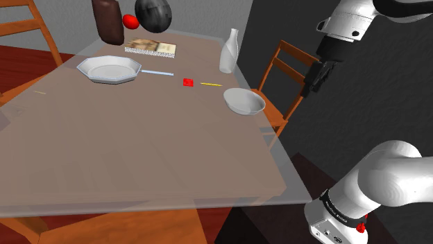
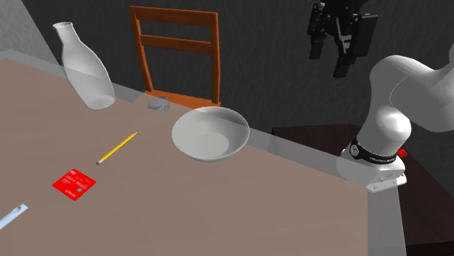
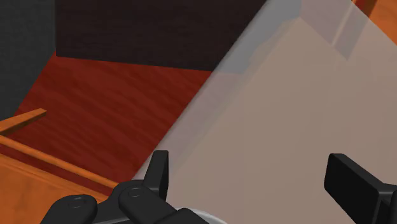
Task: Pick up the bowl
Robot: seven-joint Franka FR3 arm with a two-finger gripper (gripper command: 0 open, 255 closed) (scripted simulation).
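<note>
Shallow round grey-white bowl (image 2: 211, 134) just inside smooth brown tabletop's (image 2: 240, 211) edge, near slatted wooden chair (image 2: 174, 45). Black gripper (image 2: 327, 64) released, hanging clear beyond that edge.

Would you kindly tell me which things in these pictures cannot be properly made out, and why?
- Shoulder view: the brown thing and the dark round thing are cut off by the top edge, so neither can be named.
- Second exterior view: the small grey thing by the chair is too small to identify.
- Second exterior view: the print on the red card is too small to read.
</note>
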